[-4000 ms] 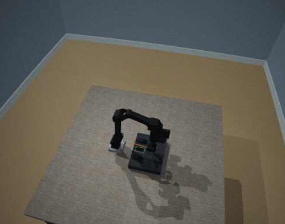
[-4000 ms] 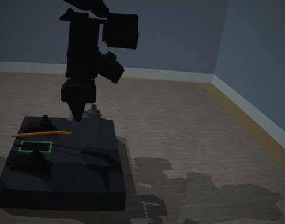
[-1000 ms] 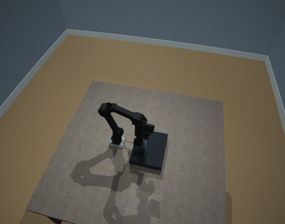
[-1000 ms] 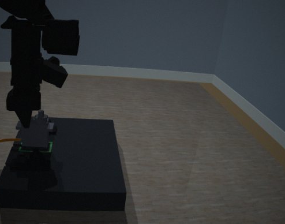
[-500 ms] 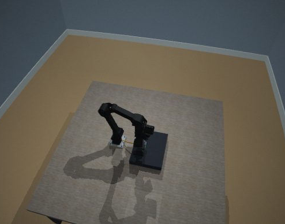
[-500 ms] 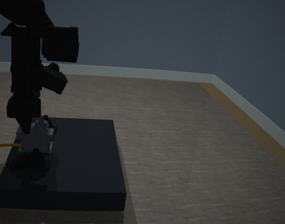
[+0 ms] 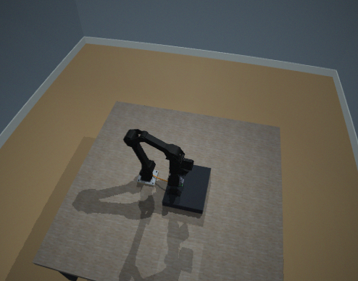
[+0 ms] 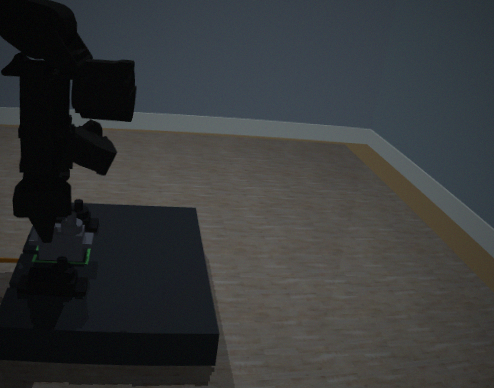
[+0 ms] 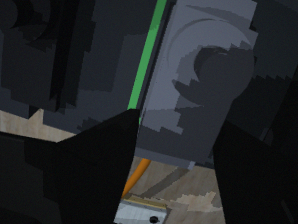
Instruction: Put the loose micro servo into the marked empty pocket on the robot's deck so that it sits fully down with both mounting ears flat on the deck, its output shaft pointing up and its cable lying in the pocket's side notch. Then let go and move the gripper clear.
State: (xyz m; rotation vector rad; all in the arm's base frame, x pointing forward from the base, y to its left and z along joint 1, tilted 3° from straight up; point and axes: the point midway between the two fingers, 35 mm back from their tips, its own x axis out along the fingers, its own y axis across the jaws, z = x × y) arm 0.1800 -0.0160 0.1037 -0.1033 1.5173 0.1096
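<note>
The grey micro servo [image 8: 64, 246] [image 9: 167, 95] is upright, shaft up, over the green-marked pocket outline [image 8: 89, 256] [image 9: 145, 65] on the dark deck [image 7: 195, 192] [image 8: 154, 280]. Its visible ear appears above the deck surface; I cannot tell how deep the body sits. My gripper [image 9: 177, 124] is shut on the servo body, fingers pointing down; one finger hides part of it in the exterior view. The orange cable [image 7: 160, 179] [image 8: 3, 260] [image 9: 136, 177] leaves toward the arm's base. The side notch is hidden.
Dark servo-like parts stand on the deck on both sides of the pocket, one behind [image 8: 79, 212] and one in front [image 8: 59, 281]. The arm's pale base plate [image 7: 140, 179] [image 9: 135, 214] lies near the deck's cable side. The deck rests on the wood-look table [image 7: 242, 181].
</note>
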